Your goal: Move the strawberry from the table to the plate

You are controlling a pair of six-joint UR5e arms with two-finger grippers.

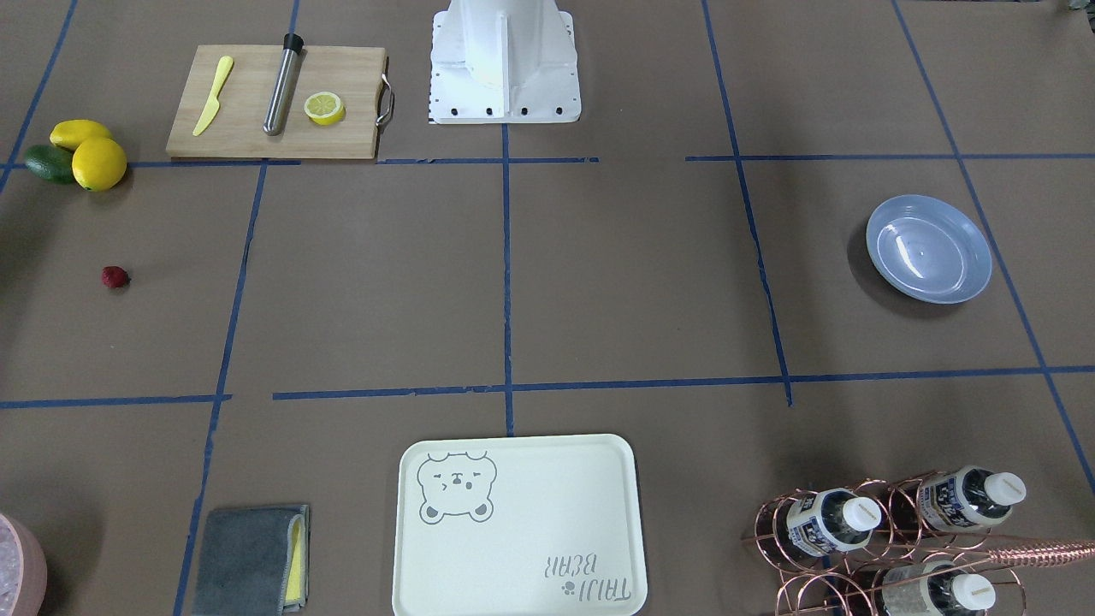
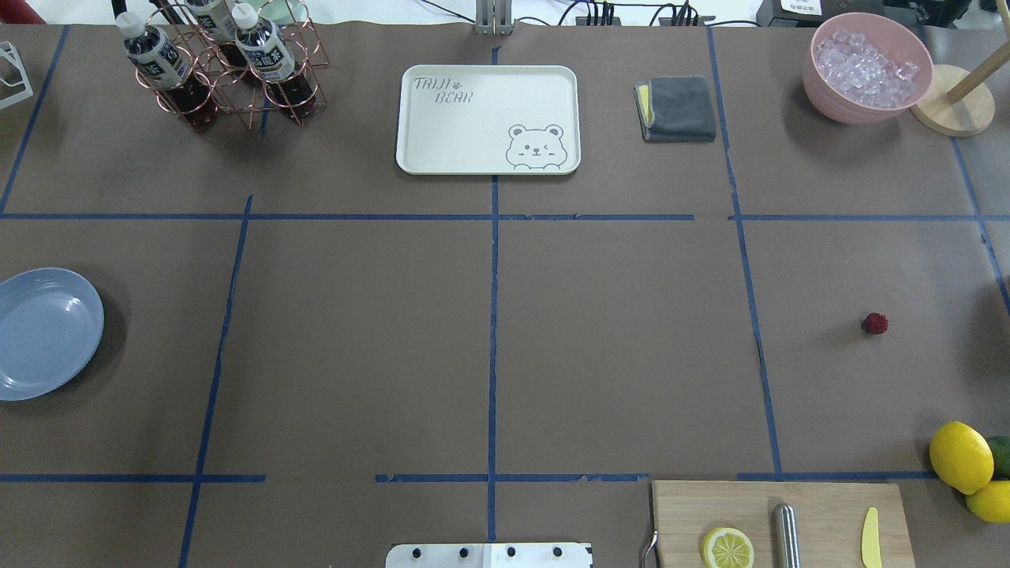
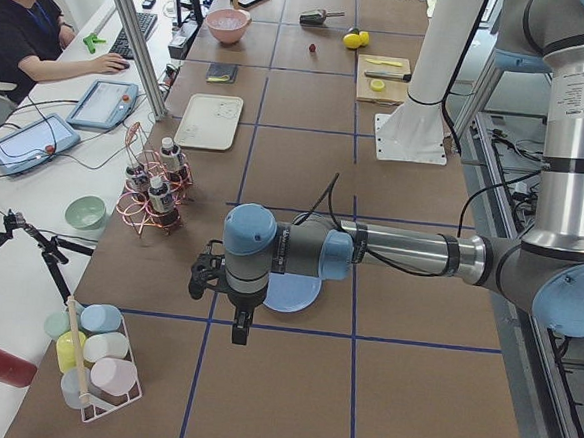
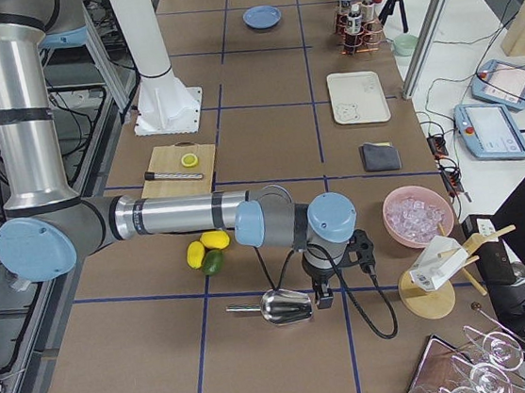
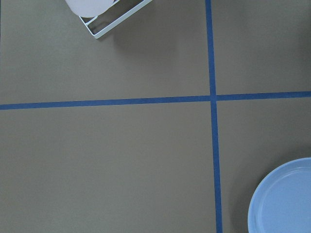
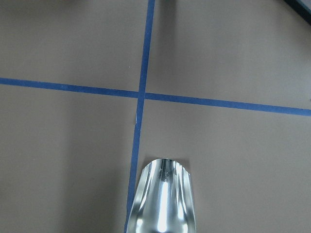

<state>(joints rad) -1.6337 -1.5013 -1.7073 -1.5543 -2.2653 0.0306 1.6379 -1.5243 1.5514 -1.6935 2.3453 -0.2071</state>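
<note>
The strawberry [image 1: 115,276] [image 2: 874,323] is a tiny dark red berry lying alone on the brown table [image 2: 615,347], on the robot's right side. Far across on the left side rests the light blue plate [image 1: 928,248] [image 2: 43,331], with nothing on it. In the left wrist view the plate [image 5: 286,199] fills the lower right corner. My left gripper [image 3: 239,328] hangs beside the plate [image 3: 296,298] and shows only in the exterior left view. My right gripper [image 4: 323,294] hovers by a metal scoop [image 4: 283,306], seen only in the exterior right view. I cannot tell whether either is open or shut.
Two lemons [image 1: 96,158] and an avocado [image 1: 47,162] lie near the strawberry. A cutting board [image 1: 274,103] carries a knife, a metal rod and a lemon half. Also here: a bear-print tray [image 2: 488,118], a bottle rack [image 2: 221,63], a grey cloth [image 2: 677,108], an ice bowl [image 2: 866,67].
</note>
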